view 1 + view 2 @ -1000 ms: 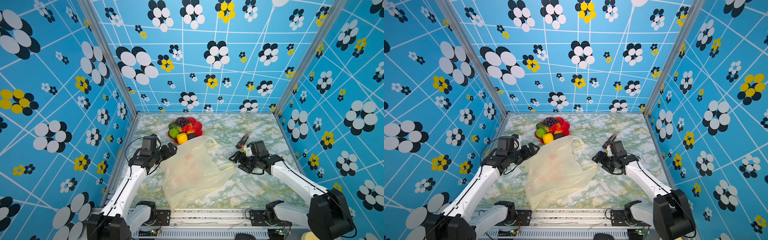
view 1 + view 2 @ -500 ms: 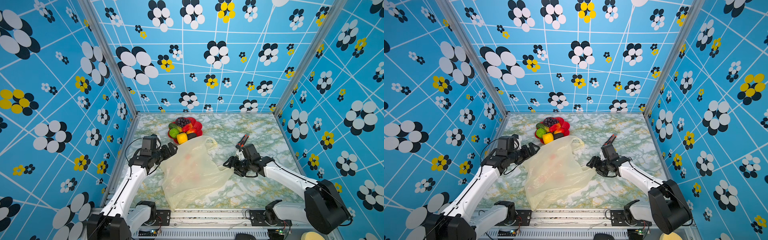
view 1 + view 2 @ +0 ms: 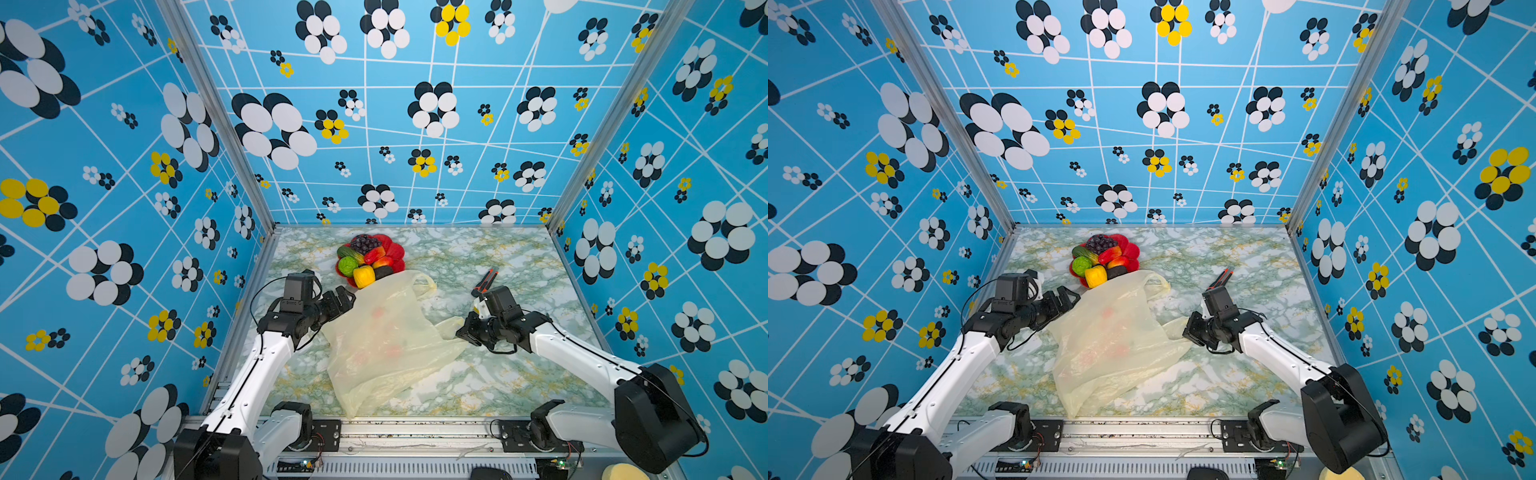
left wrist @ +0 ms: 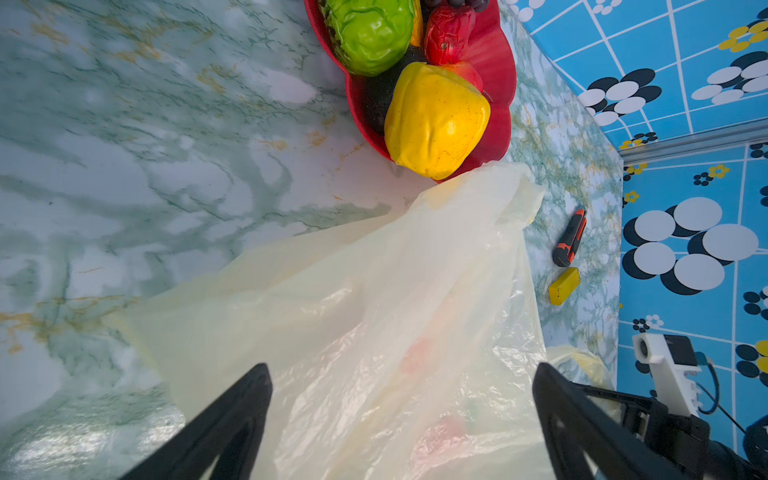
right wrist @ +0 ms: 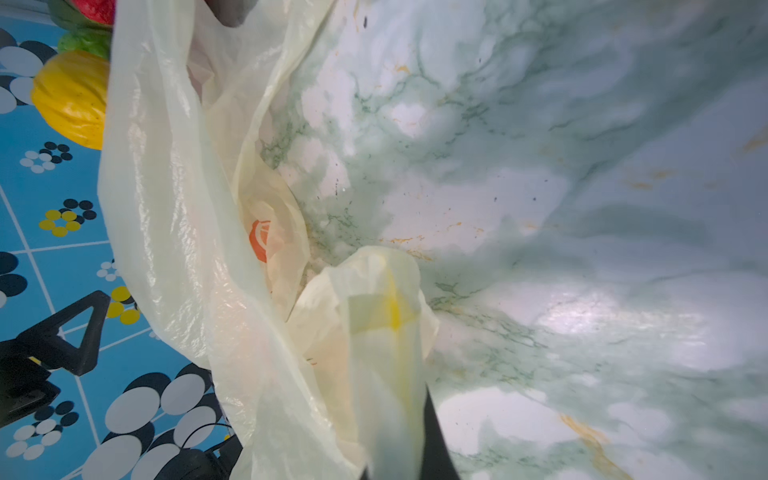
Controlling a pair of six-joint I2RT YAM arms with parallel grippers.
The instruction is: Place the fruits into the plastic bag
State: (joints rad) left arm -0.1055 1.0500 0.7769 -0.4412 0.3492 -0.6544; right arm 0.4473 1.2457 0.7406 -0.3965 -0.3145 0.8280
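Left fingers point(image 4: 232, 419): I am holding them wide apart at the plastic bag point(image 3: 386, 345) edge.
Right fingers point(image 5: 434, 440): I am clamping them on the bag's handle loop.
Plastic bag: is lying crumpled on the tabletop point(image 3: 519, 257), between my arms.
Fruits point(image 3: 363, 262): are sitting on the red plate point(image 3: 398, 251), just beyond the bag.

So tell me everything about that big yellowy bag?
The plastic bag is thin, crinkly, see-through cream-yellow, with handle loops and an orange print. It lies crumpled on the marble table, its top edge touching the red plate. The right claw pinches one loop; the open left claw is at its other side.
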